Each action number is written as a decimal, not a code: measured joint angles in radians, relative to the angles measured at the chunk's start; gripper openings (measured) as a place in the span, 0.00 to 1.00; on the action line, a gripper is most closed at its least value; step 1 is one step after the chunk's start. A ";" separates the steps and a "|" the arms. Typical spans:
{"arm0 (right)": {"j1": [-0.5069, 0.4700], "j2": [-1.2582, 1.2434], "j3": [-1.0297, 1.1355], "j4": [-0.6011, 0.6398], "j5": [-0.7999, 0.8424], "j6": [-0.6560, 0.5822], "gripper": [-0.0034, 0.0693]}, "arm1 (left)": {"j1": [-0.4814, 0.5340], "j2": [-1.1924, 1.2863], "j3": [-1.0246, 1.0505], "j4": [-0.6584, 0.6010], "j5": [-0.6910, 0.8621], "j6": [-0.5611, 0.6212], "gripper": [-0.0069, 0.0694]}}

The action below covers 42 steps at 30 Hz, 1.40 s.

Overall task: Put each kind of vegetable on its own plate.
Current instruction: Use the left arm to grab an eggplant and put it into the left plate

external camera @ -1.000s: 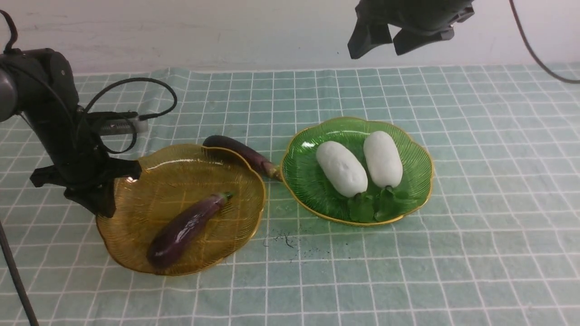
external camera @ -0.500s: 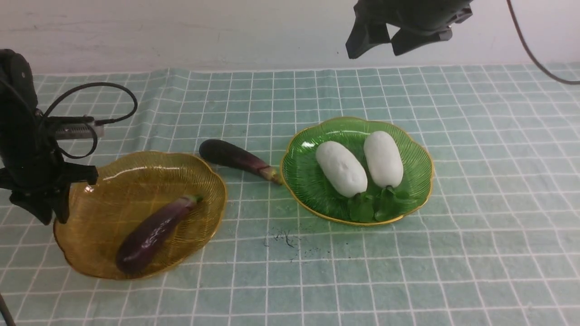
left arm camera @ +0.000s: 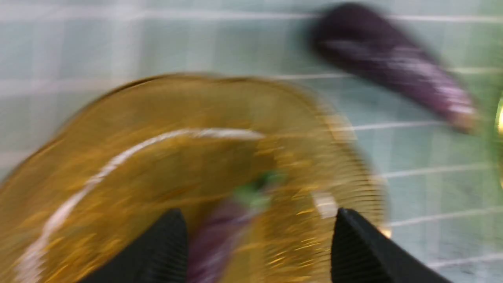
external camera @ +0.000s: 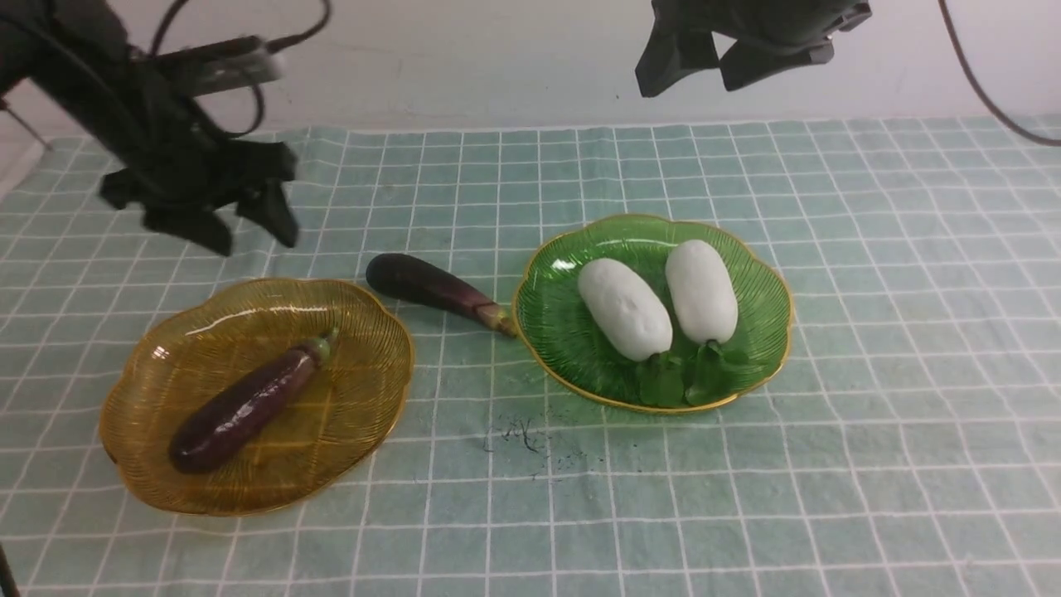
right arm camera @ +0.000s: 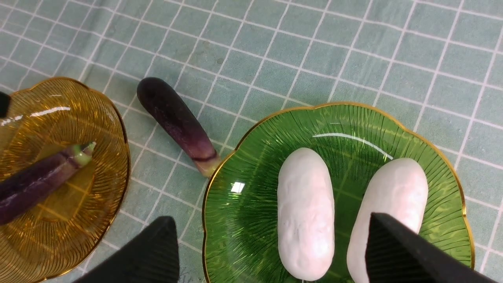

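One eggplant [external camera: 244, 404] lies in the amber plate [external camera: 365, 332] at the front left; both show blurred in the left wrist view, eggplant [left arm camera: 220, 236] and plate [left arm camera: 118, 157]. The other eggplant [external camera: 435, 290] lies on the cloth between the plates, its stem by the green plate's [external camera: 754, 274] rim. Two white radishes [external camera: 624, 308] [external camera: 701, 290] lie side by side in the green plate. My left gripper [external camera: 253, 228] is open and empty, raised above the amber plate. My right gripper [external camera: 704, 70] is open and empty, high above the green plate [right arm camera: 255, 196].
A teal checked cloth [external camera: 895, 348] covers the table, with a white wall behind. A small dark smudge [external camera: 522, 437] marks the cloth in front, between the plates.
The amber plate with its eggplant slid left, off the second eggplant. My left gripper then let go of it, rose and swung back and to the right. The right arm stayed put.
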 joint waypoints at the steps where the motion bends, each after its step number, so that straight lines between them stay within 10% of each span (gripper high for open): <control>1: 0.000 0.000 0.000 0.000 0.000 0.000 0.84 | -0.008 0.000 0.000 -0.003 0.000 0.002 0.62; 17: 0.000 0.000 0.000 0.001 0.002 0.000 0.84 | -0.208 0.176 -0.006 0.031 -0.220 -0.657 0.53; 42: 0.000 0.000 0.000 0.001 0.002 -0.001 0.84 | -0.208 0.284 -0.009 -0.068 -0.386 -0.698 0.75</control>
